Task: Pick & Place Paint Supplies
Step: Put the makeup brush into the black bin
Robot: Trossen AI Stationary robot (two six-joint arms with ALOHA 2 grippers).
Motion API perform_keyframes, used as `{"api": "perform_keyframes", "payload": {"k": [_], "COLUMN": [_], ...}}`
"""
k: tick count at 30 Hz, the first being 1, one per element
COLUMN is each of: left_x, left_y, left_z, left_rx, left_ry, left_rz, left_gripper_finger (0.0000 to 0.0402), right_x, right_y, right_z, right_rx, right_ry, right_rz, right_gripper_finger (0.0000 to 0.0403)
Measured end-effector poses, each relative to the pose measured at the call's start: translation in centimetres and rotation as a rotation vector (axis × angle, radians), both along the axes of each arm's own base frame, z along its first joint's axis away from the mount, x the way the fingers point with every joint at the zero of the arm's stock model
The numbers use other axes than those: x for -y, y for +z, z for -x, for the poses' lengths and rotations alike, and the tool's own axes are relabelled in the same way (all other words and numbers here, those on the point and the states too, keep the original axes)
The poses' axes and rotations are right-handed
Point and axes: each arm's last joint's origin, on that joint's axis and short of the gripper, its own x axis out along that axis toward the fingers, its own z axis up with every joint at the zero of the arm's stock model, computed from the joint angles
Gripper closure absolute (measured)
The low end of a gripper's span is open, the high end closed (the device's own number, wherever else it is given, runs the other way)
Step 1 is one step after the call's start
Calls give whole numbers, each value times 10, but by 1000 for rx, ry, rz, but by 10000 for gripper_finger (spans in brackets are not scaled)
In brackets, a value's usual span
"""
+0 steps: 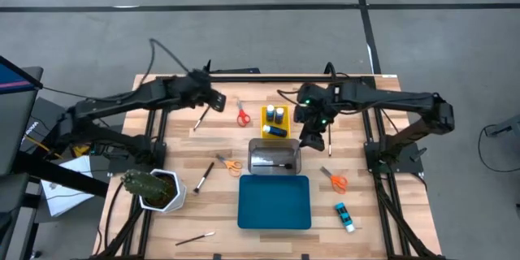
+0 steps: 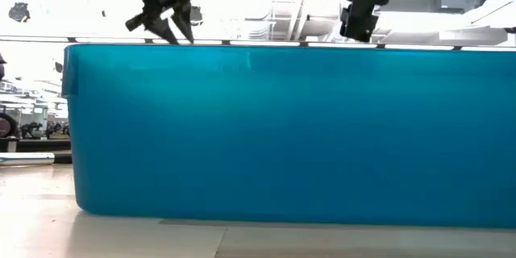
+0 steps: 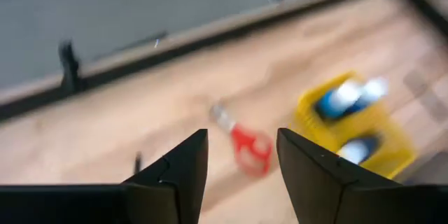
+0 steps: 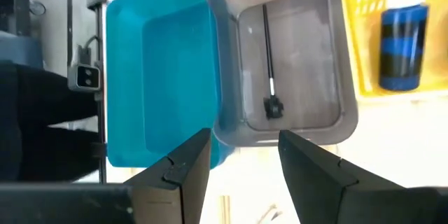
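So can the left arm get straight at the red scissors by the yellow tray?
Probably yes. The left gripper hangs open over the red scissors, which lie alone on bare wood beside the yellow tray, nothing between.

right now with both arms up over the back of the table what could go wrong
1. The left fingers stand open over the red-handled scissors, which lie close to the yellow tray of blue bottles; a descent slightly off could bump the tray.
2. The right fingers hang open by the edge of the clear tray holding a dark paintbrush; lowering straight down may strike its rim.
3. A paintbrush lies under the left arm, where it could be swept.
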Motion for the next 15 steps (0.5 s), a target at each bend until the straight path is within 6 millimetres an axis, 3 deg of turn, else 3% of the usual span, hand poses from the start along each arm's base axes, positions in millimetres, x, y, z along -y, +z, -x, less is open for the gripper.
{"api": "perform_keyframes", "payload": {"k": [6, 15], "left_x": [-3, 0], "left_y": [-36, -82], "left_z": [-8, -7], "left_rx": [-243, -404], "left_ry": [56, 42], "left_rz": [131, 230], "left_gripper_finger": [229, 227], "right_x": [0, -1], "right_y": [10, 11], "right_z": [9, 11], "right_rx": [35, 21], "right_ry": [-15, -19], "right_rz": [5, -2], "right_gripper_finger": [239, 239]}}
